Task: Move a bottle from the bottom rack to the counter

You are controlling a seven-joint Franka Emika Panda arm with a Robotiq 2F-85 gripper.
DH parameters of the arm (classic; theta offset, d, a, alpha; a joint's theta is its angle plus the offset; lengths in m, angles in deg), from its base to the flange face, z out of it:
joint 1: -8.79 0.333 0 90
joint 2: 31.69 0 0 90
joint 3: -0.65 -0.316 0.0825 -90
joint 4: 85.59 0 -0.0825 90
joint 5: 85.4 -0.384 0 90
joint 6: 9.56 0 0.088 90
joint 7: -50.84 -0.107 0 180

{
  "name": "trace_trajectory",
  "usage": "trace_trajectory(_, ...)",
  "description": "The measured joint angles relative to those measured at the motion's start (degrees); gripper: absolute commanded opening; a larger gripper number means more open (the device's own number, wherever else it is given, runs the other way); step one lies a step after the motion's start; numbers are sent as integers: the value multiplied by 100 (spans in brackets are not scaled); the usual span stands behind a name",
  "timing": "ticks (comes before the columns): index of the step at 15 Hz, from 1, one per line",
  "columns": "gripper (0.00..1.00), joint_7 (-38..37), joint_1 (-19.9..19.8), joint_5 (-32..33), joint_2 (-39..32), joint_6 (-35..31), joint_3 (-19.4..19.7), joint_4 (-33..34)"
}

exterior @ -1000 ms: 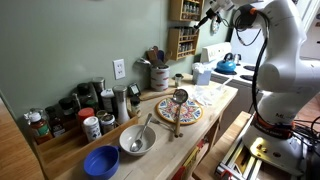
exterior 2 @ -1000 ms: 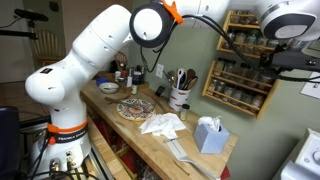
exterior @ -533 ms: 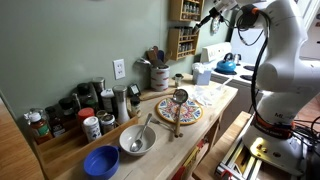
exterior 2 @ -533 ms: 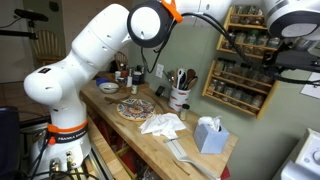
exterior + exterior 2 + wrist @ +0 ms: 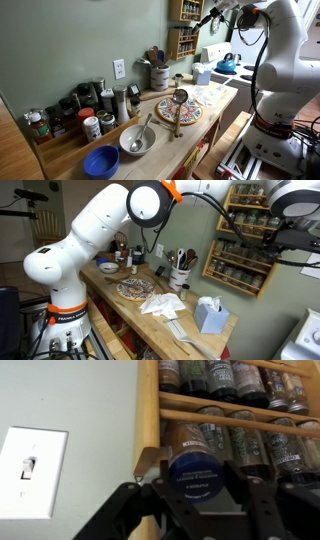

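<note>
Wrist view: a small bottle (image 5: 192,470) with a dark blue cap sits between the two fingers of the gripper (image 5: 193,487). They stand narrow, pressed against its sides, so it seems to be clamped, not merely framed. The cap faces the camera and the bottle is just in front of a row of jars on the wooden rack (image 5: 150,410). This fits a straight pull outward so that the neighbouring jars stay put. From here I cannot tell whether that row is the lowest shelf, or whether the bottle has fully cleared it. A light switch (image 5: 30,460) is on the wall beside the rack. In an exterior view the arm reaches high to the wall-mounted rack (image 5: 240,240), well above the counter (image 5: 150,320). The counter holds a patterned plate (image 5: 135,288), a crumpled cloth (image 5: 163,304) and a tissue box (image 5: 209,315), so the set-down will likely need a bare patch of wood.
</note>
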Motion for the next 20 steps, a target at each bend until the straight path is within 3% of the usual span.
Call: trace_trajectory(20, 31, -147, 612, 656, 209, -820, 357, -386)
